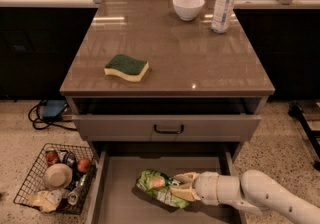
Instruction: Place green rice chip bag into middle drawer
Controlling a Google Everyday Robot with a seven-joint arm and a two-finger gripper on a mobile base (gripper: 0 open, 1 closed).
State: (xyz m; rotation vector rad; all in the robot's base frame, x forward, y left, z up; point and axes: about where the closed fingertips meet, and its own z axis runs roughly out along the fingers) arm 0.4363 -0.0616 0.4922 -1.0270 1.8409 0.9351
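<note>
gripper (181, 188) reaches in from the right over the open middle drawer (117, 195), its 2 fingers (186, 178) clamped on the right end of the green rice chip bag (156, 184). Bag is inside the drawer, low over the grey floor near centre, can't tell if it touches. Above: drawer with black handle (168, 129) slightly pulled out; sponge (126, 67), bowl (188, 6) and 1 bottle (223, 2) on the countertop (200, 63); wire basket (30, 180) on the floor left of the cabinet
</note>
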